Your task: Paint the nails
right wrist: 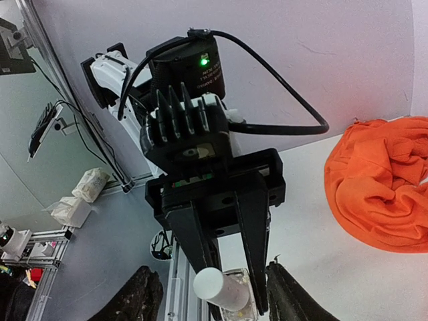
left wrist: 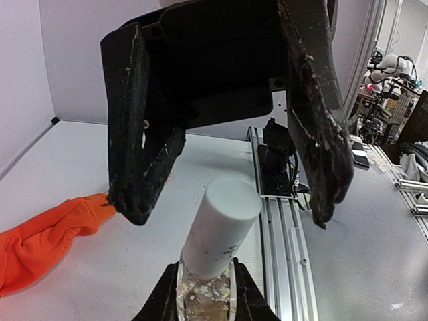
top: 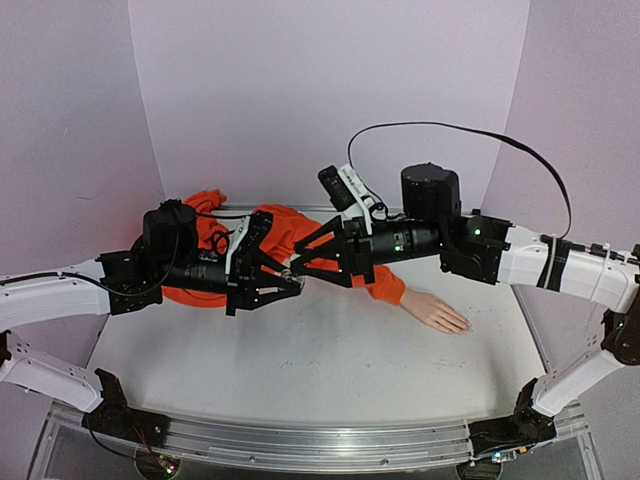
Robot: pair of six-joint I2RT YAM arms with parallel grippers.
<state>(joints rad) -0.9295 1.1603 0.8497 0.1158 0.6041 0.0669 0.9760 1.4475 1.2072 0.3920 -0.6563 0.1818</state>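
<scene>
Top view: left gripper (top: 290, 283) and right gripper (top: 298, 262) are meeting tip to tip above the table (top: 300, 370), mid-left, just in front of the bunched orange sleeve (top: 290, 225). The mannequin hand (top: 437, 311) is lying flat to the right, fingers pointing right, well apart from both grippers. Its nails (top: 462, 324) are sitting at those fingertips, too small to make out here.

Left wrist view: the left jaws are clamping a small bottle (left wrist: 204, 294) by its body, with the white cap (left wrist: 224, 221) sticking up toward the right gripper. The right gripper's fingers (left wrist: 140, 160) are standing spread, one on either side of the cap. A gap is showing on both sides, so they're not touching it. The sleeve is lying on the table at left.

Right wrist view: the right fingertips (right wrist: 137, 301) are sitting wide apart at the bottom edge, gripping nothing. The left gripper is facing the camera, fingers closed on the bottle, cap poking toward the lens. The sleeve is bunching at right.
</scene>
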